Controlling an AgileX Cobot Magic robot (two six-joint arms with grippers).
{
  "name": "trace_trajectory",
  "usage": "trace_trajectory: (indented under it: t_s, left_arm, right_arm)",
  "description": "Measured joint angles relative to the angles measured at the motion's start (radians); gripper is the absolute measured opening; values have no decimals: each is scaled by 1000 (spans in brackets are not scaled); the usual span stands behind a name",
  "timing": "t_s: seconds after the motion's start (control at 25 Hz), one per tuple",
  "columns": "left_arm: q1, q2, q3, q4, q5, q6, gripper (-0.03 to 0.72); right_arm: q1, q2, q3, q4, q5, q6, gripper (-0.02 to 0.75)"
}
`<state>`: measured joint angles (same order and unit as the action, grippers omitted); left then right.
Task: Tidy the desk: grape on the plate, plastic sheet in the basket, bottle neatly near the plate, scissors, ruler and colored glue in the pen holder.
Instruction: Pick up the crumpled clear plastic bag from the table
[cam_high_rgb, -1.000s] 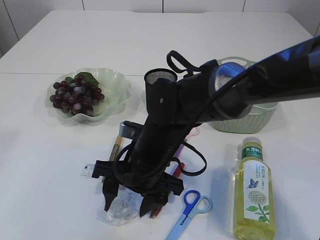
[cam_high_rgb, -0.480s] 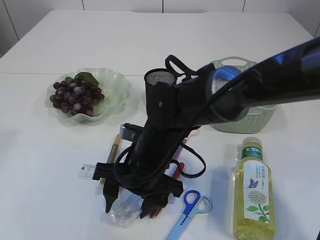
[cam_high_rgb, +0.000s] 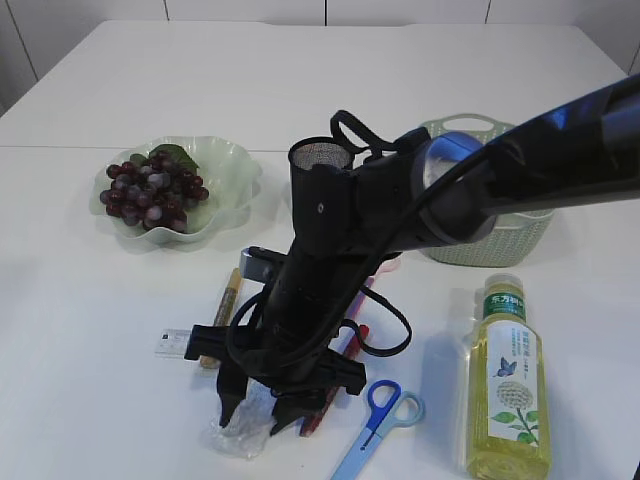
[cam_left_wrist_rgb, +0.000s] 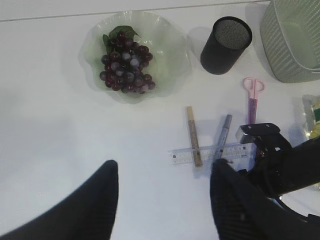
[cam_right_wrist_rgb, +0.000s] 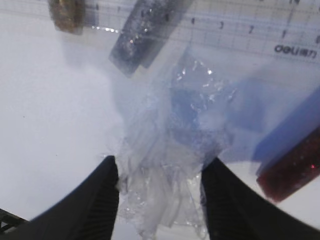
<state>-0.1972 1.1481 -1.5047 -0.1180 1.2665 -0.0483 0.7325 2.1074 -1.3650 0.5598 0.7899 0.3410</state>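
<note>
My right gripper (cam_high_rgb: 253, 422) (cam_right_wrist_rgb: 160, 175) points down at the crumpled clear plastic sheet (cam_right_wrist_rgb: 170, 150) (cam_high_rgb: 243, 432), both fingers pressing its sides while it lies on the table. Just beyond it are the clear ruler (cam_right_wrist_rgb: 240, 30) (cam_left_wrist_rgb: 210, 152), gold glue (cam_left_wrist_rgb: 193, 142), silver glue (cam_left_wrist_rgb: 223, 132) and red glue (cam_right_wrist_rgb: 290, 170). Blue scissors (cam_high_rgb: 380, 415) lie to the right, and the bottle (cam_high_rgb: 508, 380) lies flat further right. Grapes (cam_high_rgb: 150, 190) sit on the green plate (cam_high_rgb: 235, 170). My left gripper (cam_left_wrist_rgb: 164, 170) hangs open over bare table.
The black mesh pen holder (cam_left_wrist_rgb: 226, 45) stands right of the plate, and the green basket (cam_left_wrist_rgb: 295, 45) (cam_high_rgb: 500, 245) is at the back right. Pink scissors (cam_left_wrist_rgb: 254, 95) lie between holder and ruler. My right arm stretches across the table's middle.
The right gripper's fingers have drawn inward against the plastic sheet, which now looks narrower. The left gripper has not moved.
</note>
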Motion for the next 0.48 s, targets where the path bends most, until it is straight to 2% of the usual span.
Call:
trace_trajectory:
  t_s: [0.24,0.48]
  left_arm:
    - [0,0,0,5,0,0,426]
    - [0,0,0,13,0,0,426]
  right_arm:
    - [0,0,0,8,0,0,293]
    - [0,0,0,14,11,0,237]
